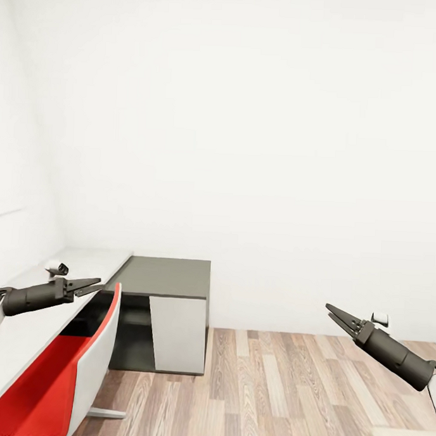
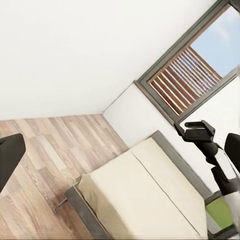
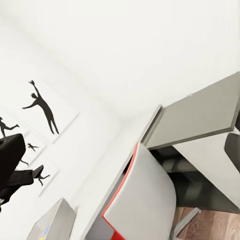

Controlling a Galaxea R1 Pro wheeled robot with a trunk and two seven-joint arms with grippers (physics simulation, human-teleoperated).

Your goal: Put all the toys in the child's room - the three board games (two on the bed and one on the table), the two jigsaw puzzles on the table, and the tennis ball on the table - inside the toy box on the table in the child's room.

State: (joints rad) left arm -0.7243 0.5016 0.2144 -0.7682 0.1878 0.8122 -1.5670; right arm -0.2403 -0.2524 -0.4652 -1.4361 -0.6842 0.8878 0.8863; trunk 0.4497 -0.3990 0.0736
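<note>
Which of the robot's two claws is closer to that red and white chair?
The left. The left gripper hangs just above the chair, beside its backrest's top edge. The right gripper is far off across the wooden floor.

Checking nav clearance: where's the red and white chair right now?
Head view: the chair is at lower left, tucked against the table, under the left gripper and beside the dark end section.

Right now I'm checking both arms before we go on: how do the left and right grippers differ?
In the head view the left gripper hangs over the pale desk beside the red chair, pointing right and nearly level. The right gripper hangs over the wood floor, pointing up and left. Both are dark, with jaws wide open and nothing between them.
</note>
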